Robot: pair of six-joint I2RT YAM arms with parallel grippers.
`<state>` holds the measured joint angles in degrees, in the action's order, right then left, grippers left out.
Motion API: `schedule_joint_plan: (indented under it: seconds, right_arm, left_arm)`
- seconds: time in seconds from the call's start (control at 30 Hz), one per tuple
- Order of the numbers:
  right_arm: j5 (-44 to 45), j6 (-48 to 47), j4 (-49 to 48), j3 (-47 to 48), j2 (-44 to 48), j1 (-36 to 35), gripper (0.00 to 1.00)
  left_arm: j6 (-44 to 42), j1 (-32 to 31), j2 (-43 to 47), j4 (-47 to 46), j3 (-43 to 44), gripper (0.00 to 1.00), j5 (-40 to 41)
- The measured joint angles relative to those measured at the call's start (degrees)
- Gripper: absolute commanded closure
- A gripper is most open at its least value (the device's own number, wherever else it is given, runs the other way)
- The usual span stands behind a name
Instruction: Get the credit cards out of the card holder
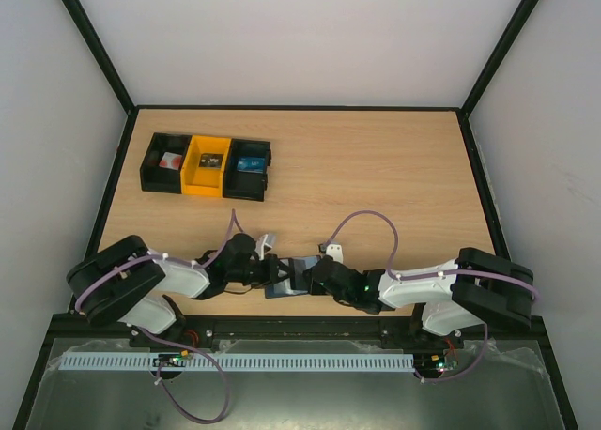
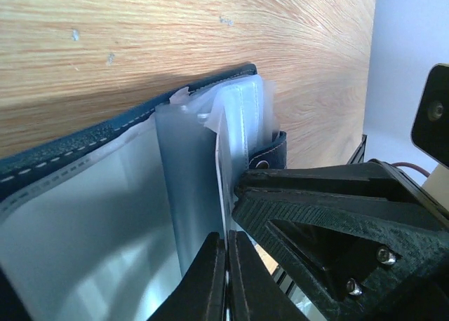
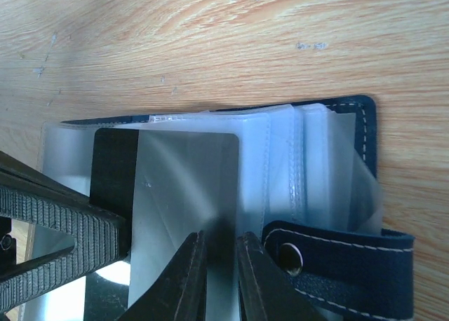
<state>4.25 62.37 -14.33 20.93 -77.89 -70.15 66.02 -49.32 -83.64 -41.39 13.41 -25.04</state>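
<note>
The navy card holder (image 1: 282,287) lies open near the table's front edge, between both grippers. Its clear sleeves (image 3: 295,160) fan out, and the closing tab (image 3: 344,268) has a snap. A silvery credit card (image 3: 186,184) with a black stripe sticks partly out of a sleeve. My left gripper (image 2: 226,247) is shut on a thin edge, apparently this card; the holder's stitched cover (image 2: 77,149) is beside it. My right gripper (image 3: 219,261) hovers over the card's face with jaws a narrow gap apart, nothing between them. Both grippers (image 1: 270,270) (image 1: 307,278) meet at the holder.
Three bins stand in a row at the back left: a black bin (image 1: 148,172) with a red-and-white item, a yellow bin (image 1: 195,178) with a dark item, and a black bin (image 1: 263,176) with a bluish card. The right gripper's black body (image 2: 323,216) fills the left wrist view's right side.
</note>
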Motion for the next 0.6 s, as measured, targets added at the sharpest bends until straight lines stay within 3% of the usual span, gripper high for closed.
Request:
schedule_joint_plan:
  seconds: [0.3,0.6]
  right_arm:
    - [0.17,0.00,-0.02,-0.02,0.00,0.00,0.86]
    - [0.26,0.00,-0.24,-0.13,0.00,0.00,0.86]
  left_arm:
    - [-0.35,0.87,2.40,2.86,-0.22,0.97,-0.02]
    - [-2.01,3.78,10.67,10.49,-0.61,0.97,0.68]
